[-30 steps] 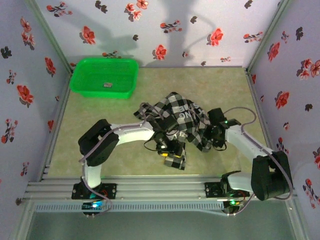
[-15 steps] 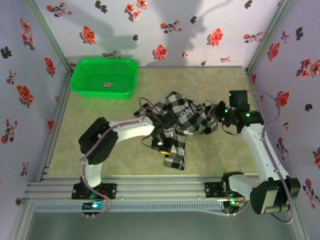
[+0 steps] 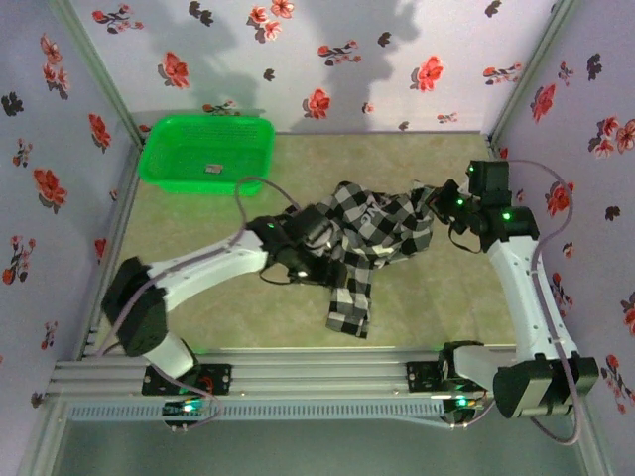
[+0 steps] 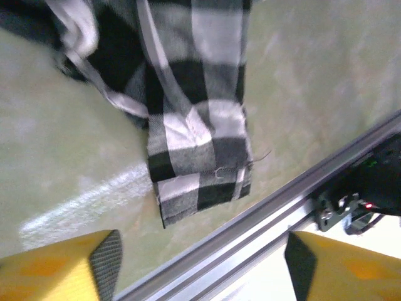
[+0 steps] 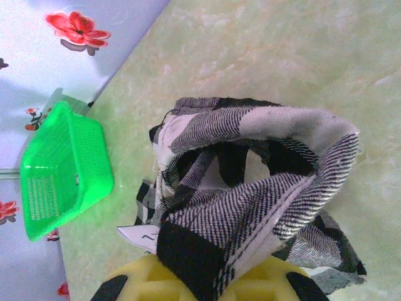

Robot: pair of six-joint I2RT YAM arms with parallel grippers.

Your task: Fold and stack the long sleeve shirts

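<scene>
**Checked cloth stretched diagonally**

The black-and-white shirt [image 3: 382, 223] is crumpled midway on the table [image 3: 198, 213], its long axis run from the near sleeve cuff to the far-right corner, which is clamped in the right gripper [image 5: 203, 285]. The left gripper [image 4: 200, 260] is opening and empty, lifted above the cloth since a half-second ago.

The left gripper [image 3: 310, 256] has let go of the black-and-white checked soft cloth shirt [image 3: 382, 230] and lifted above it, jaws now wide apart, its arm raised. The right gripper [image 3: 438, 205], clamped on a fold, has swung toward the far right, dragging the cloth out wider
</scene>
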